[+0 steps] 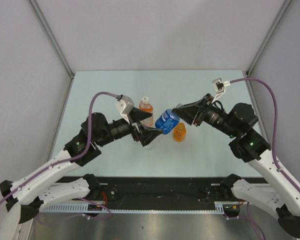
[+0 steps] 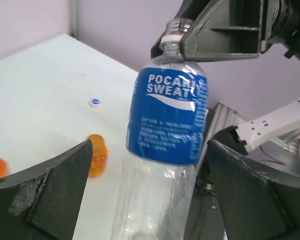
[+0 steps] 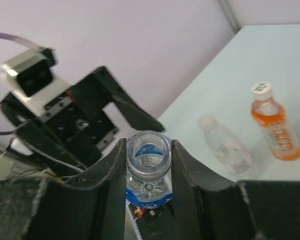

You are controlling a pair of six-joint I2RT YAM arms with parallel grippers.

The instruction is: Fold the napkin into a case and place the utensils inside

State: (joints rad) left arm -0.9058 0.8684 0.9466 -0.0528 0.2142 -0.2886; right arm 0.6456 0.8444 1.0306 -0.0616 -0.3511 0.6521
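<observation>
No napkin and no utensils are in view. A clear plastic bottle (image 1: 167, 120) with a blue label hangs tilted above the table, its cap off. My right gripper (image 3: 149, 145) is shut on the bottle's open neck (image 3: 148, 156); in the left wrist view the dark fingers (image 2: 220, 35) clamp it just below the threads. My left gripper (image 2: 150, 150) stands open around the bottle's clear lower body (image 2: 155, 195). Its fingers (image 2: 55, 190) are well apart from the plastic on both sides.
An orange drink bottle with a white cap (image 1: 146, 109) stands behind the left gripper. A small orange bottle (image 1: 179, 132) stands under the right gripper. A small clear bottle (image 3: 225, 147) stands on the table, and a loose white cap (image 2: 94, 102) lies further back.
</observation>
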